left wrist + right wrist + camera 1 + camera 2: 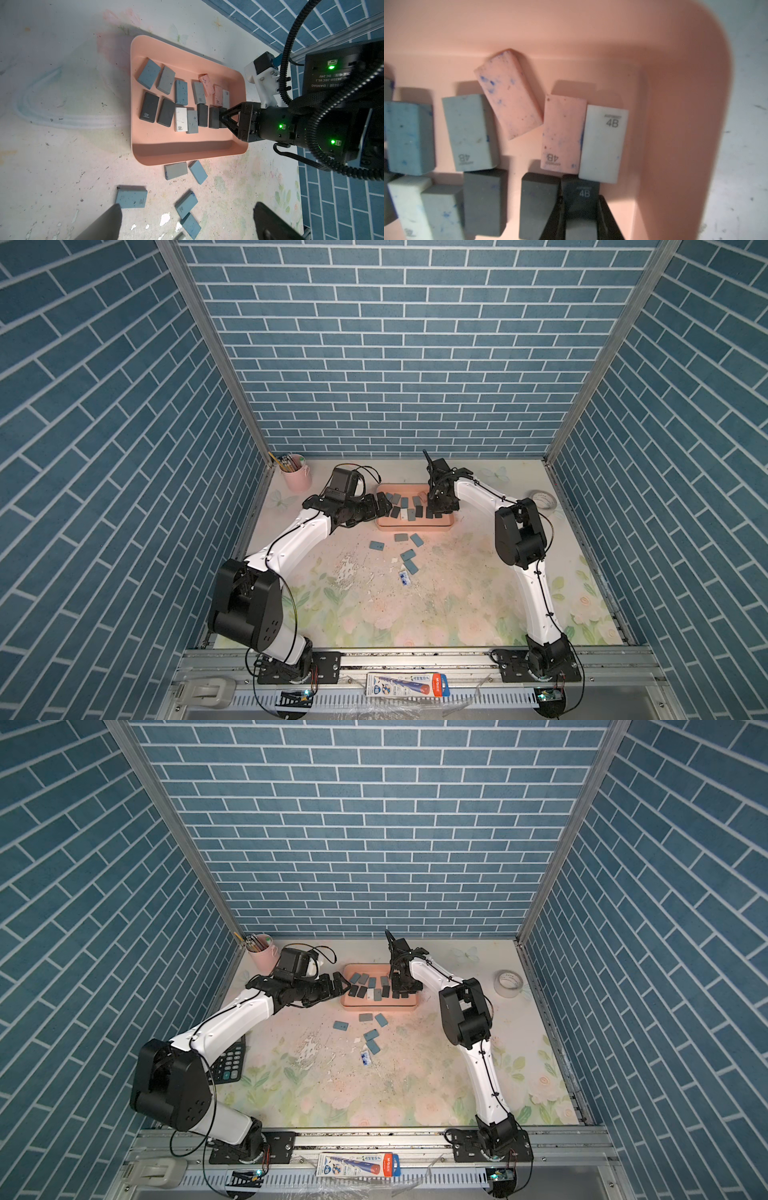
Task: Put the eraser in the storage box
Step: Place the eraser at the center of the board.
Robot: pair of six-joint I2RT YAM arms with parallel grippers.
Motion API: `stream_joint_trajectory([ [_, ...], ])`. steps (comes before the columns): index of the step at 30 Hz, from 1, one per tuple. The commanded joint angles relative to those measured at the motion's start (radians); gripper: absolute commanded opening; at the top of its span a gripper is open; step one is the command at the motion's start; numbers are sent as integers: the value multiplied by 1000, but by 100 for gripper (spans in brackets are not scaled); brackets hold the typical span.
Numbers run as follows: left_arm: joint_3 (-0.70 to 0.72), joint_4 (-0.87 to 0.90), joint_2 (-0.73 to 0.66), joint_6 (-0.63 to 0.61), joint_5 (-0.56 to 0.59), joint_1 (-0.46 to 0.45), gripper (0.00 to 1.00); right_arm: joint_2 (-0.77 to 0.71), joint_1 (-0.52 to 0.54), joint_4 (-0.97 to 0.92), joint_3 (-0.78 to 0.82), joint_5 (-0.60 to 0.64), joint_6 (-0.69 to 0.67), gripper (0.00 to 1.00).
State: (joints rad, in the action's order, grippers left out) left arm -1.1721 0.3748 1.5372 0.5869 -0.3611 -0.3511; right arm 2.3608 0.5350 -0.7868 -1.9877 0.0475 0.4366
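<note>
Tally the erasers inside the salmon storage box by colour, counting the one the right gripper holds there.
Blue erasers: 2
Grey erasers: 3
Pink erasers: 2
White erasers: 2
Black erasers: 5, including the black eraser in the right gripper
Total in the storage box: 14

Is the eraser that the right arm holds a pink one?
No, the right gripper has its jaws shut on a dark grey eraser marked 4B, inside the box.
</note>
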Motion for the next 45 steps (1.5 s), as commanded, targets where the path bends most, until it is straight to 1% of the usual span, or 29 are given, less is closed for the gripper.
stream_joint_trajectory([
  [1, 1, -21, 37, -6, 4, 21, 100, 30, 11, -28, -38, -8, -6, 18],
  [3, -5, -46, 62, 10, 2, 43, 99, 39, 13, -34, -52, -9, -6, 18],
  [7, -51, -76, 146, 17, 32, 67, 100, 51, 20, -42, -71, -10, -6, 18],
  [13, -96, -192, 260, 77, -23, 69, 100, 60, 32, -48, -89, -13, 1, 18],
  [17, -122, -215, 324, 94, -45, 67, 100, 62, 43, -49, -100, -16, 10, 18],
  [23, -123, -281, 358, 132, -77, 49, 100, 76, 59, -54, -120, -21, 14, 18],
  [36, -125, -281, 379, 139, -85, 33, 100, 131, 81, -80, -191, -28, 21, 18],
  [45, -139, -237, 365, 125, -74, 32, 100, 99, 81, -90, -195, -8, 0, 32],
])
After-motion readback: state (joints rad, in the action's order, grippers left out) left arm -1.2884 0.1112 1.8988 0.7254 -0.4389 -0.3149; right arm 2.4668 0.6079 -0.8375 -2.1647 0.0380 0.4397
